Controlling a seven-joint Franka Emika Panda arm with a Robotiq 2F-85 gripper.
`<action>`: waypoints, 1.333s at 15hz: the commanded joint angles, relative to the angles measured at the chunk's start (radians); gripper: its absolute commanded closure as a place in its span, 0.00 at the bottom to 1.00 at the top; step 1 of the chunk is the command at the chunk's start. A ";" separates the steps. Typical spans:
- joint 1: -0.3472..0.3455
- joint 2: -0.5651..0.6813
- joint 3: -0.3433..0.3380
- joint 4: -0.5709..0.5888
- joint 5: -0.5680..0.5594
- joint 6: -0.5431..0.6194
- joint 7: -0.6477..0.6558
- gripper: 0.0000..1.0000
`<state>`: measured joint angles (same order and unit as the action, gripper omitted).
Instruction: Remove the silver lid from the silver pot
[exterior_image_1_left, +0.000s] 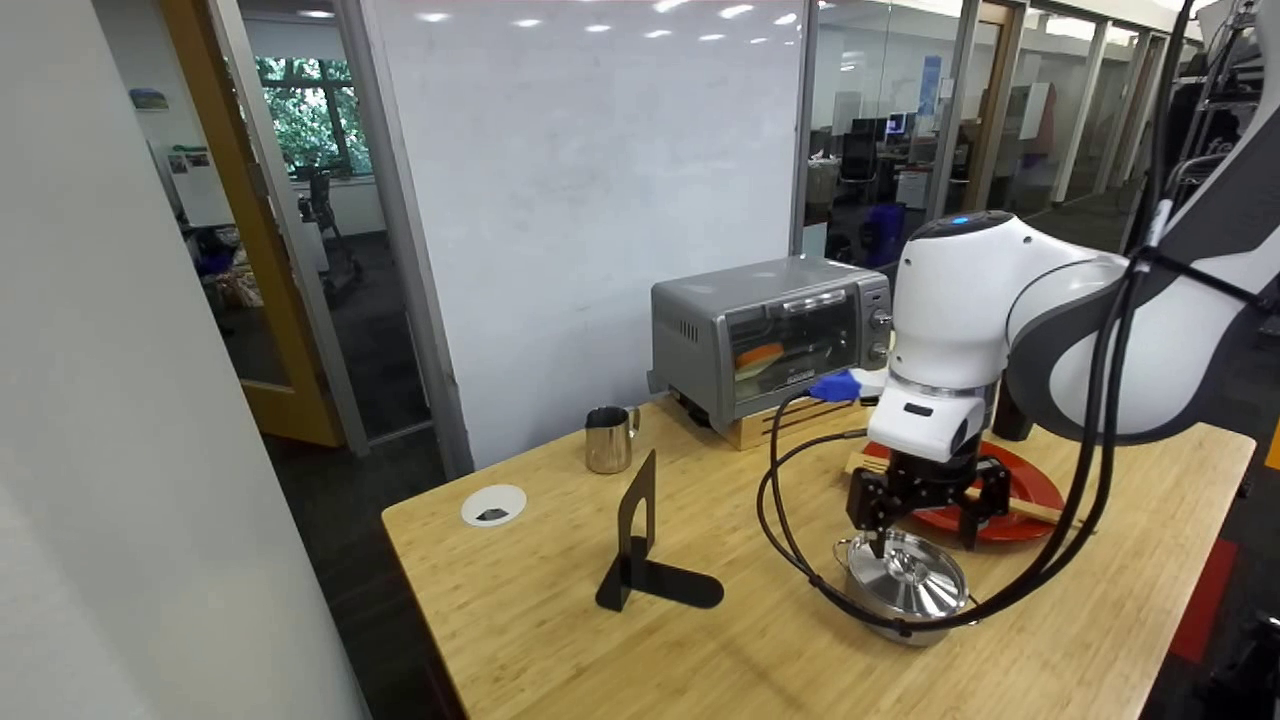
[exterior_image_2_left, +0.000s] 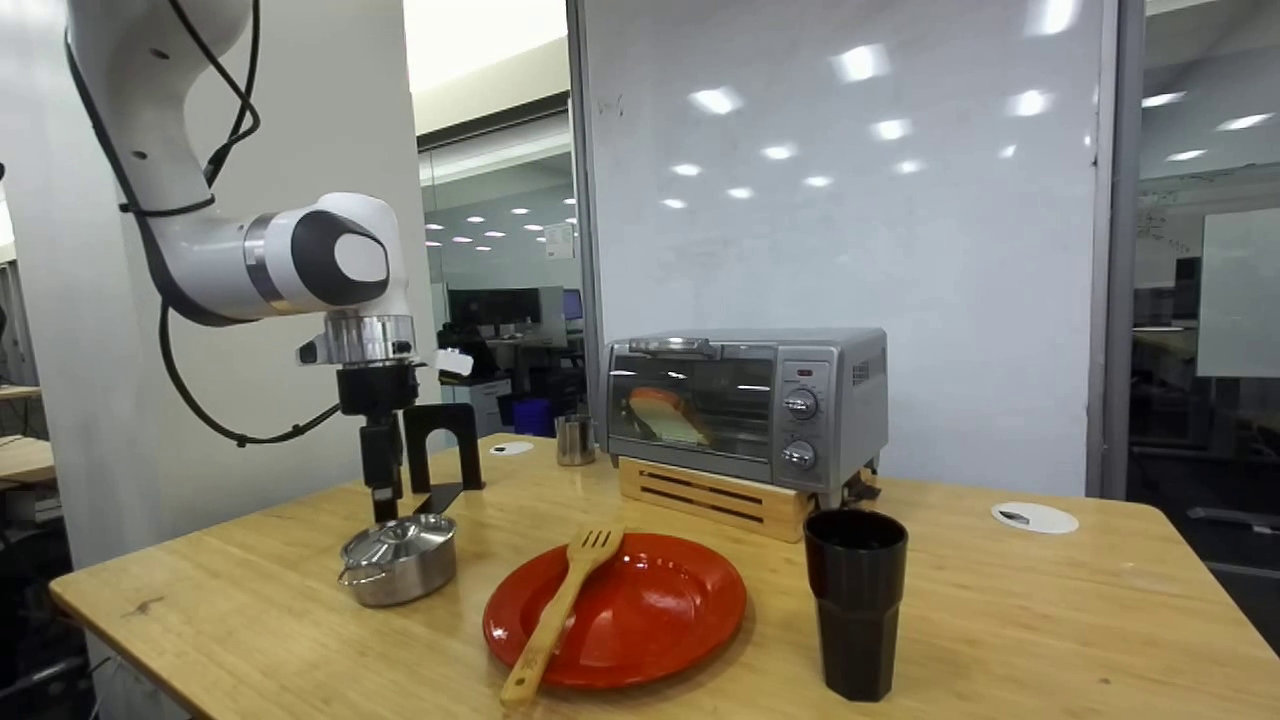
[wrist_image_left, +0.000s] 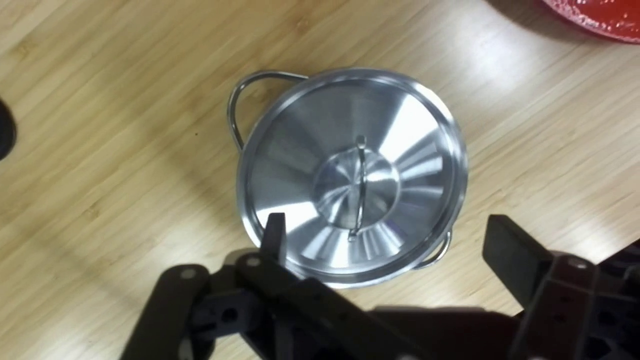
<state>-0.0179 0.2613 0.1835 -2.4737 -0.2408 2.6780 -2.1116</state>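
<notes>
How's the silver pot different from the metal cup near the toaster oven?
The silver pot is wider than tall, the metal cup taller than wide. The silver pot wears its silver lid; the metal cup's top is open. The silver pot has two side handles; the metal cup shows one. Both are shiny metal, standing upright.

Round, shiny silver metal lid (wrist_image_left: 345, 175), patterned with light and dark rays
Squat, silver round metal pot (exterior_image_2_left: 415, 577); glossy red round plate (exterior_image_2_left: 660, 620); black tapered tumbler (exterior_image_2_left: 858, 620); black two-fingered gripper (exterior_image_1_left: 923, 544); honey-coloured wooden tabletop (exterior_image_2_left: 1010, 630), streaked with darker grain.
</notes>
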 joint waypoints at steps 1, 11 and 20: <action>-0.004 -0.010 -0.021 -0.015 0.000 0.009 -0.046 0.00; 0.009 0.008 -0.031 -0.023 -0.011 0.034 -0.039 0.00; 0.021 0.033 -0.042 -0.017 -0.054 0.062 -0.034 0.00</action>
<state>-0.0034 0.2722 0.1585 -2.4882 -0.2697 2.6889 -2.1278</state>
